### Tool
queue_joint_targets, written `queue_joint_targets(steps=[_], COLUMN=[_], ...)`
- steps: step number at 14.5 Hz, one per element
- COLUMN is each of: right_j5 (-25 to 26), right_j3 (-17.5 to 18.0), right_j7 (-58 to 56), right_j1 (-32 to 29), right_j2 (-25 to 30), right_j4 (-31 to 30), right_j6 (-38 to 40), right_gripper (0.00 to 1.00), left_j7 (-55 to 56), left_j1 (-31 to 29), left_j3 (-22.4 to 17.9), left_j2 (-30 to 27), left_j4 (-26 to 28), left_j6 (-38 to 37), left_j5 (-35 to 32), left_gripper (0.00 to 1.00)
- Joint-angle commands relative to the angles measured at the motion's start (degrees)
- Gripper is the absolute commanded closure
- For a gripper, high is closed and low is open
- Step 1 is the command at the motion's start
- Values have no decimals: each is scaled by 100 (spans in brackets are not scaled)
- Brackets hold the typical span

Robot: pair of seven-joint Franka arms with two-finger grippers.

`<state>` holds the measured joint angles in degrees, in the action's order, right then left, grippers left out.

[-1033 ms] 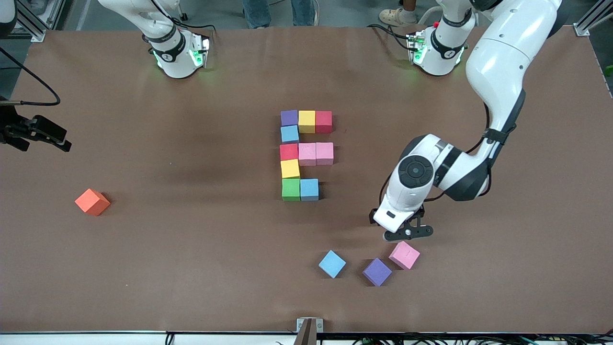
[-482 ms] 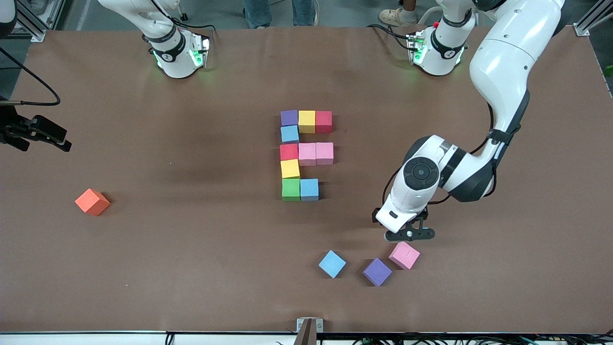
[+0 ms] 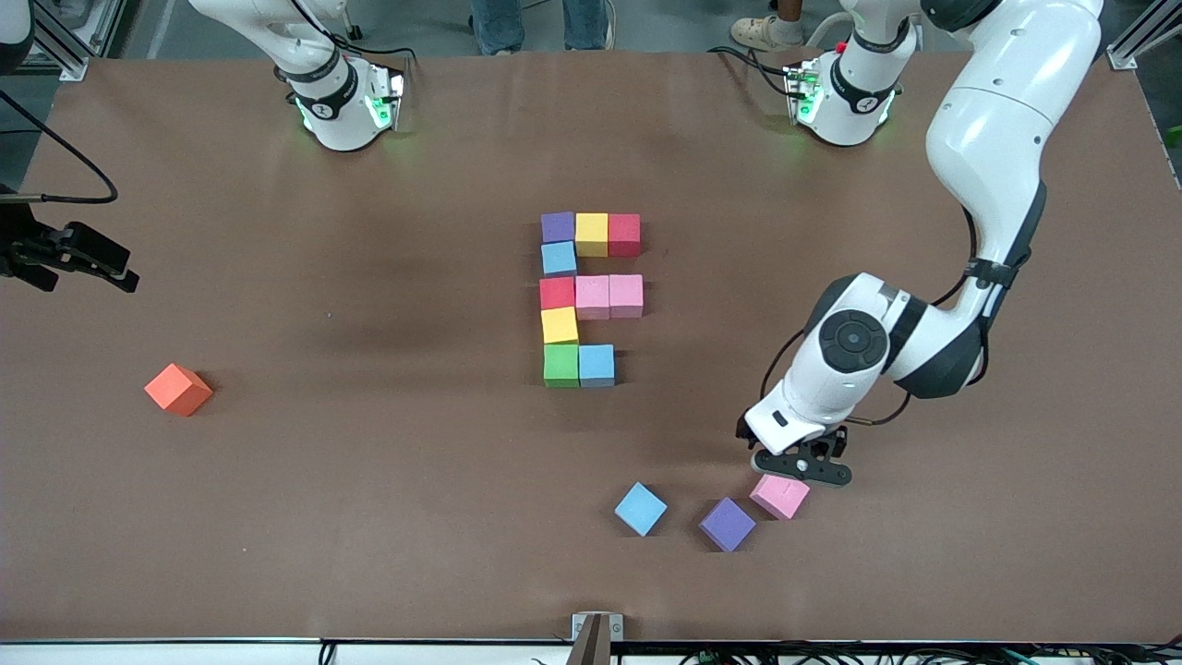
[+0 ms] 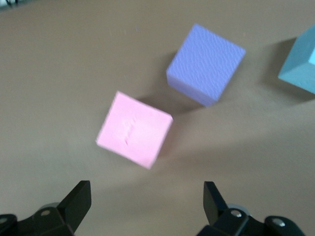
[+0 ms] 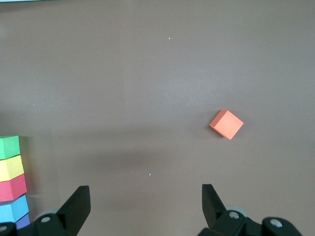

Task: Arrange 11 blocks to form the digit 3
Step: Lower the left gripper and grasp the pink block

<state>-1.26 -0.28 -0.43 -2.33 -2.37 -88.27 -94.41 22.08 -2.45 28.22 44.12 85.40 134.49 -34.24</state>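
Several blocks form a partial digit 3 at the table's middle: a purple, yellow and red bar, a red and two-pink bar, and a green and light blue pair, joined by single cubes. Three loose blocks lie nearer the front camera: light blue, purple and pink. My left gripper hangs open just over the pink block's edge, holding nothing. My right gripper waits open and empty, high over the right arm's end of the table.
An orange cube sits alone toward the right arm's end. The two arm bases stand along the table's back edge. A small bracket sits at the front edge.
My left gripper has moved slightly toward the left arm's end, coming closer over the pink block. The blocks and the right arm have not moved.
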Motion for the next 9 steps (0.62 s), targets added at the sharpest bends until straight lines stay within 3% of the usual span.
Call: queue_joint_targets(steps=[1,9], right_j5=[47,47], right_j3=[19,19], right_j7=[61,61], right_j1=[13,4], right_j2=[132,132], right_j4=[-94,-94], right_j6=[19,19], right_gripper=[0,0], left_j7=[-107,-28], left_j1=[-54,-45], left_j3=[-18,-317], left_j2=[211,686], left_j4=[38,3], left_j6=[655,1553], left_j5=[-564,-1225], left_gripper=[0,0])
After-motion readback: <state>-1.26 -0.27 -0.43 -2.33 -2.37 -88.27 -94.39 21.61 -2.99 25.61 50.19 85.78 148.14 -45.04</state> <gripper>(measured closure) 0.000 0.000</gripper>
